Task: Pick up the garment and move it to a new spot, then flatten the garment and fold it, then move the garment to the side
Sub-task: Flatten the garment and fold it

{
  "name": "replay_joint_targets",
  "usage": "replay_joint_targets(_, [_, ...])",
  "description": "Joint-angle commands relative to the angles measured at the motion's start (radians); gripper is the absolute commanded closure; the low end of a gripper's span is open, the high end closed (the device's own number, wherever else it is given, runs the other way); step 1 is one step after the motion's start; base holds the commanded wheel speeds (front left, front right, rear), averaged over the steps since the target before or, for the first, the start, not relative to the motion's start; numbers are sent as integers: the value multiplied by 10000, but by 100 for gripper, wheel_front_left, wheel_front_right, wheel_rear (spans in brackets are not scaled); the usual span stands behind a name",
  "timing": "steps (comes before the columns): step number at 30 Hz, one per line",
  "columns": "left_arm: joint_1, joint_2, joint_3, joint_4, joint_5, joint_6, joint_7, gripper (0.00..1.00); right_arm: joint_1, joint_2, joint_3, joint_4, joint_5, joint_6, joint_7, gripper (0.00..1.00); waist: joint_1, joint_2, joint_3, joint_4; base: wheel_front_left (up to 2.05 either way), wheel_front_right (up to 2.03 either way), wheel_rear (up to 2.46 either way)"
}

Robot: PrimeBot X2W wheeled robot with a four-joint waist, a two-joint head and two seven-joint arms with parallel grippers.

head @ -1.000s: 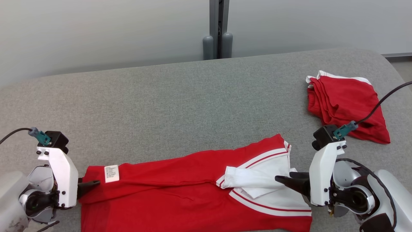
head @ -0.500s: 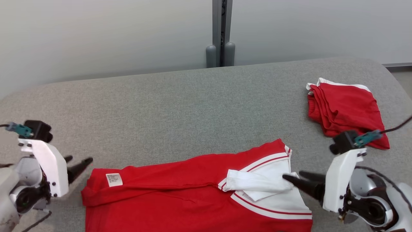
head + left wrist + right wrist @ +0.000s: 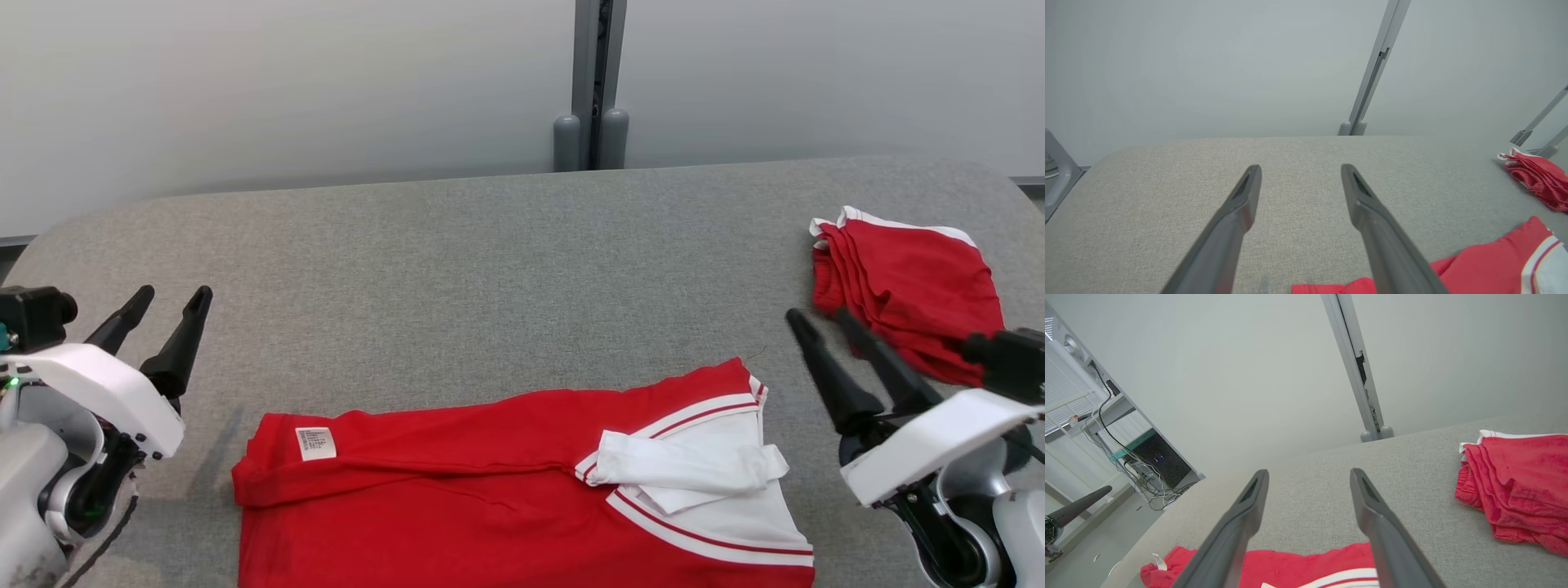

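Head view places the garment [image 3: 490, 490] on the grey bench [image 3: 490, 269], on the robot's side of the upright post [image 3: 600, 82] that stands at the far edge. It is well apart from the post, and its nearer part runs out of frame. It lies as a long band with the red cloth doubled over along the edge facing the post, so a first lengthwise fold looks to be in place. The surface is fairly smooth, with a soft ridge along the middle. A white label [image 3: 316, 443] shows at the end left of the post. At the other end a white sleeve [image 3: 686, 465] lies folded across a white panel edged with red stripes.

The pick-up, the move and the flattening appear done. Judging by the long shape, more folding is probably left, and the move to the side is not yet made.

The left gripper [image 3: 175, 292] hovers far left of the post, clear of the garment, its jaws wide apart with nothing between them. The right gripper [image 3: 816, 314] hovers right of the post, its jaws likewise apart and empty. A folded red pile [image 3: 914, 294] sits farther right of the post, apart from the garment.
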Motion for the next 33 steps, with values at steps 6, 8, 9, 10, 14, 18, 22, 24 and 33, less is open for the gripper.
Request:
replay_joint_targets(6, [1402, -213, 2033, -1167, 571, 777, -386, 0, 613, 367, -740, 449, -929, 3, -2096, 0, 0, -1, -40, 136, 0, 0, 0])
replay_joint_targets(8, [2258, -504, 3195, -1644, 1178, 1007, -380, 0, 801, 433, -1012, 733, -1737, 1, -2656, 0, 0, -1, -39, 176, 0, 0, 0])
replay_joint_targets(9, [2665, -677, 3692, -1884, 1560, 1105, -382, 0, 898, 597, -1067, 892, -1960, 3, -2859, 0, 0, -1, -40, 198, 0, 0, 0])
replay_joint_targets(10, [3048, -842, 4225, -2103, 1922, 1193, -383, 0, 967, 756, -1172, 999, -2103, 3, -3065, 0, 0, -1, -32, 215, 0, 0, 0])
replay_joint_targets(14, [4522, -1733, 5912, -2877, 3583, 1442, -386, 0, 1170, 1098, -1414, 1575, -2706, 1, -3557, 0, 0, -1, -10, 240, 0, 0, 0])
replay_joint_targets(18, [5610, -2649, 7325, -3305, 5120, 1482, -387, 0, 1135, 1275, -1234, 2156, -2773, 1, -3698, 0, 0, -1, 5, 208, 0, 0, 0])
replay_joint_targets(22, [6324, -3479, 8227, -3496, 6479, 1132, -388, 0, 984, 1308, -833, 2791, -2741, 3, -3629, 0, 0, -1, 83, 193, 0, 0, 0])
replay_joint_targets(24, [6575, -3805, 8576, -3450, 6893, 891, -388, 0, 907, 1231, -527, 3117, -2797, 1, -3458, 0, 0, -1, 133, 209, 0, 0, 0])
replay_joint_targets(33, [6586, -4791, 9334, -3100, 7813, -90, -389, 0, 488, 1323, -392, 4059, -2723, 1, -2685, 0, 0, -1, 286, 404, 0, 0, 0])
